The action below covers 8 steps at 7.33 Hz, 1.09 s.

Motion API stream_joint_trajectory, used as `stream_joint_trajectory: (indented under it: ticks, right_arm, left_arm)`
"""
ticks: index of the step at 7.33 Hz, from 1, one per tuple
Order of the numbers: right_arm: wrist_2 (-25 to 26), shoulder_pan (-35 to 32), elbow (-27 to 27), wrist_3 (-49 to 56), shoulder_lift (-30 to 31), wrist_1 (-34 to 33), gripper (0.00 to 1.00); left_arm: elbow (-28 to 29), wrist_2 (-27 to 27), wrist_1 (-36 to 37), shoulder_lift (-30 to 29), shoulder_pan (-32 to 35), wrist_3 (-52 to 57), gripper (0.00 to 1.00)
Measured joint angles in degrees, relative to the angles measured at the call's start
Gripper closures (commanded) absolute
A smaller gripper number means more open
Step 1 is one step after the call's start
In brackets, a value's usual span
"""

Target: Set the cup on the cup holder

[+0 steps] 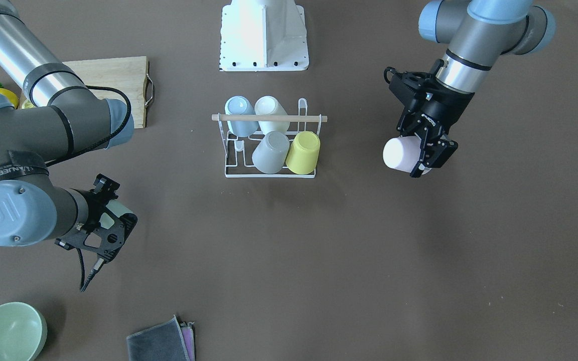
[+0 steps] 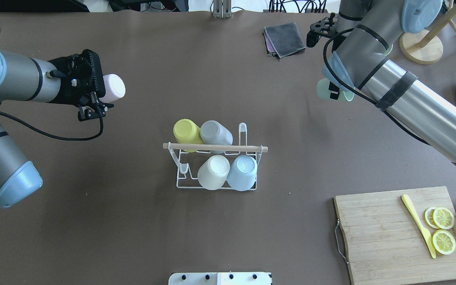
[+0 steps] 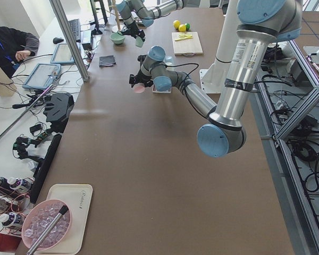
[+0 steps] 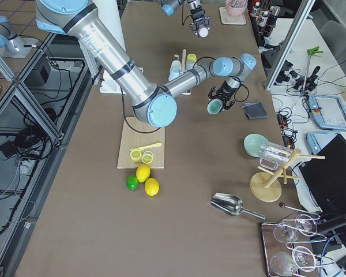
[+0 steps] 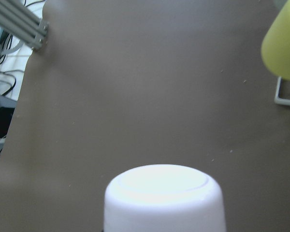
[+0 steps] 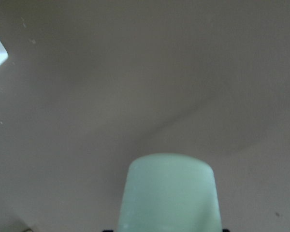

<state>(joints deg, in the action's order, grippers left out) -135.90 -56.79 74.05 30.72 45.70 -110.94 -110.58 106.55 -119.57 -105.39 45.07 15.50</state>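
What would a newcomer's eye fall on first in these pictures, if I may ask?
First, the cup holder at the table's centre, with a yellow cup, a grey cup, a cream cup and a light blue cup upturned on its prongs. Next, the two arms out to either side of it: the left gripper grips a pale pink cup, and the right gripper a pale green cup.

table (image 2: 93, 237) brown | on it: cup holder (image 2: 248, 148); cutting board (image 2: 378, 233); bowl (image 1: 5, 333); cloths (image 2: 285, 37)
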Motion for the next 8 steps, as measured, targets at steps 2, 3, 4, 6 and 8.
stream_joint_trajectory:
  ticks: [2,3,4,6,8]
  right_arm:
    - [-8.83,-0.74,0.20,-10.35,0.82,16.39,1.00]
    - [-11.61,-1.37,0.05,-16.69,1.52,24.72,1.00]
    - [-13.21,-1.99,-0.15,-22.08,1.83,32.10,1.00]
    - [-14.29,-2.91,-0.39,-28.06,2.17,45.34,1.00]
    - [-14.51,-3.45,-1.26,-30.25,3.16,52.15,1.00]
  left_arm:
    - [-0.81,0.59,-12.89,4.22,-1.69,-3.84,0.53]
    - [-1.05,0.92,-18.70,5.73,-2.19,-5.35,0.53]
    - [-1.21,1.24,-24.71,7.18,-2.77,-7.01,0.53]
    - [-1.21,1.44,-37.14,9.20,-5.05,-10.82,0.53]
    - [-0.84,1.21,-48.71,9.74,-10.06,-14.19,0.53]
